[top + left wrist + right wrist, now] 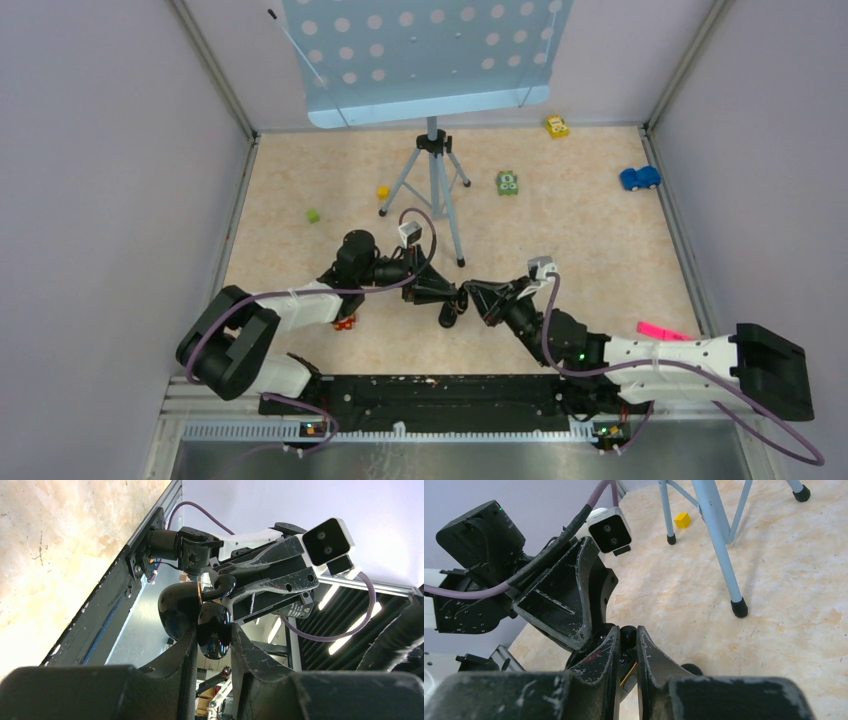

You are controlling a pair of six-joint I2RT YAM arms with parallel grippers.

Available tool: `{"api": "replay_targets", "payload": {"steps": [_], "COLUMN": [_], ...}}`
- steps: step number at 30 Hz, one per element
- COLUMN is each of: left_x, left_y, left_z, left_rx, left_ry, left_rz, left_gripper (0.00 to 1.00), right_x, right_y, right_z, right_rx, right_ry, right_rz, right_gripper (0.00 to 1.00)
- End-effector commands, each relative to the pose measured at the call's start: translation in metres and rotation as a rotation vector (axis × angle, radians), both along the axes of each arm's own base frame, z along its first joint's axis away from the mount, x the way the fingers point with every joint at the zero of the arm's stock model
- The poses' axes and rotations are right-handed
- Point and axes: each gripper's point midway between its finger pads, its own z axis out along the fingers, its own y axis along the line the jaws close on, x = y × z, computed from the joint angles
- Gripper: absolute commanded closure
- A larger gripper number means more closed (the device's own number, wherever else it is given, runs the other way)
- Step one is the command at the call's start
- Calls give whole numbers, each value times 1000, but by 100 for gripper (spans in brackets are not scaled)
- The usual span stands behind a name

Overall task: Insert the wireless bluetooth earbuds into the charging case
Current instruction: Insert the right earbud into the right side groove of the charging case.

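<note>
The whole surface is looked down on from a fixed point above and behind the arm bases, out to the far wall. The left wrist view is taken close and low, tilted up and rightward along the left gripper to the right gripper, while the right wrist view is aimed leftward and far. Their meeting point near centre, where the charging case is clamped by the left gripper, is shared by all three.

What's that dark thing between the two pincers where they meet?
The case, lid open, clamped in the left pincer; the left wrist view shows it.
</note>
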Motion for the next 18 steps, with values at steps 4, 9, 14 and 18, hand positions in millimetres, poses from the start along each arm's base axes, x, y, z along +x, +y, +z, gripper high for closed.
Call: {"api": "replay_targets", "payload": {"steps": [4, 9, 14, 18], "left_x": [10, 11, 10, 10], "left_y": [-2, -2, -2, -3], "left_z": [19, 19, 17, 12], "left_rx": [-60, -55, -47, -20], "left_ry": [-113, -119, -130, -209], "left_rz": [28, 29, 16, -17], "left_gripper": [100, 100, 100, 100], "right_x": [-12, -11, -11, -9], "right_y": [14, 14, 14, 16], "right_z": [-13, -14, -8, 9], "right_rx": [-62, -73, -57, -45], "right_ry": [31, 40, 47, 42], "right_rz": [58, 48, 44, 37], "right_gripper": [98, 87, 70, 58]}}
